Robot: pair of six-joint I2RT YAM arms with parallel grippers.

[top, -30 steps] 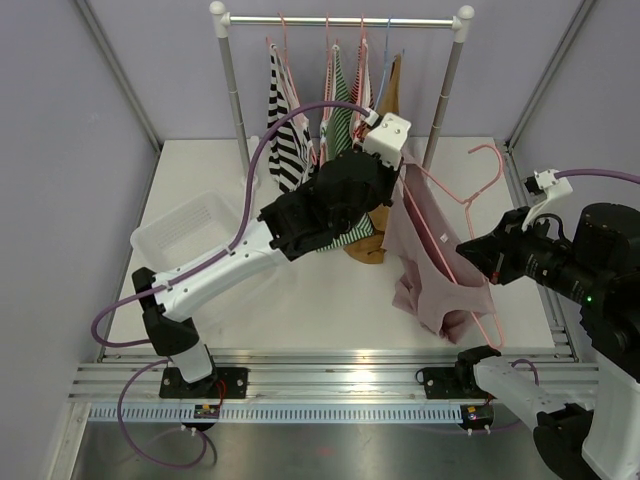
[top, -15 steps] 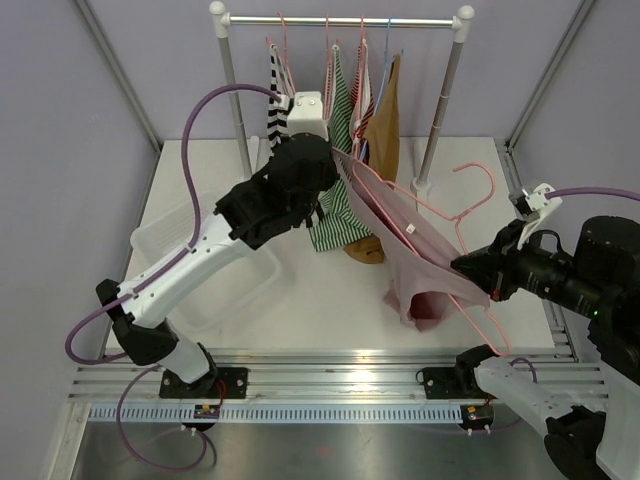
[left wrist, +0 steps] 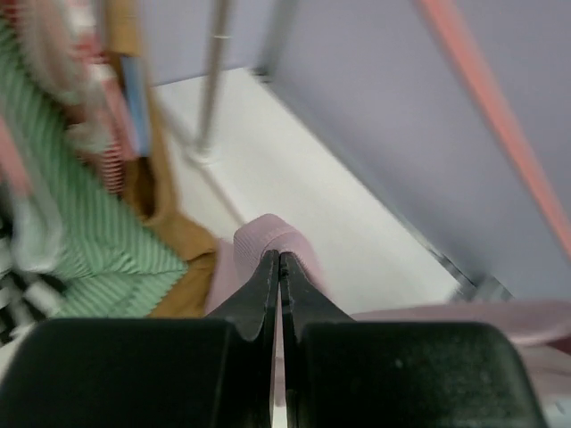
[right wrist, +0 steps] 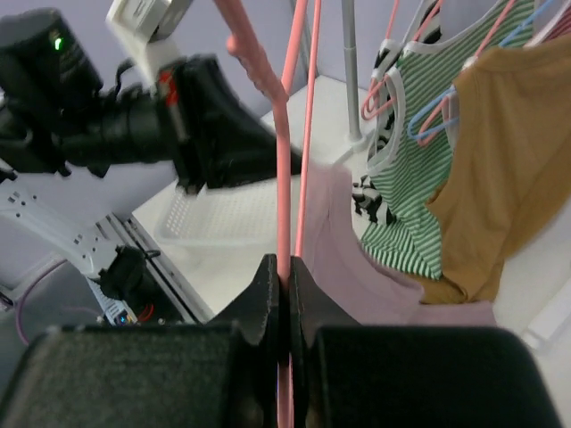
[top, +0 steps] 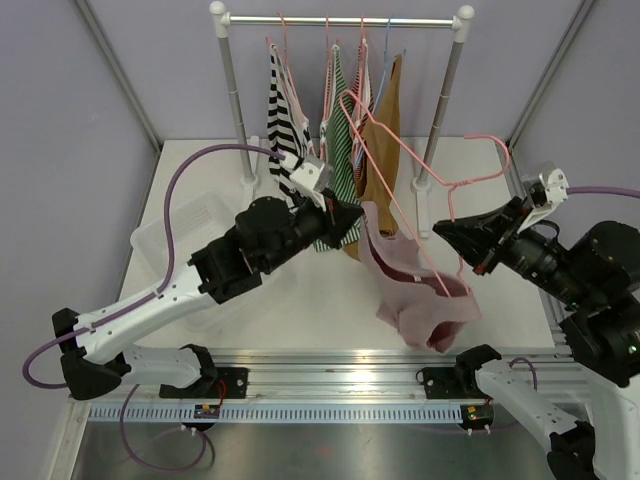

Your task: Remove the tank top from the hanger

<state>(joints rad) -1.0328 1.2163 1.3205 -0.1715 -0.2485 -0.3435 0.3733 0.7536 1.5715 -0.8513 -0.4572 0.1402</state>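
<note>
The pink tank top [top: 425, 305] hangs in mid-air between my two arms, sagging low over the table. My left gripper [top: 354, 214] is shut on its upper edge; in the left wrist view the closed jaws [left wrist: 279, 256] pinch a fold of the pink fabric [left wrist: 264, 237]. The pink wire hanger [top: 496, 141] stands tilted above it, its long arms still running through the top. On the right, my right gripper [top: 438, 229] is shut on the hanger's wire [right wrist: 284, 178], with the tank top [right wrist: 357, 267] just beyond its jaws [right wrist: 285, 264].
A clothes rack [top: 340, 20] at the back carries a black-and-white striped top [top: 285, 130], a green striped top [top: 340, 120] and a brown top [top: 385, 120] on hangers. A white basket [top: 165, 235] sits at the left, under my left arm.
My left arm has dropped and pulled back toward the near left, dragging the tank top's edge with it. My right gripper has swung the hanger up and more upright; the top slid lower along it.
</note>
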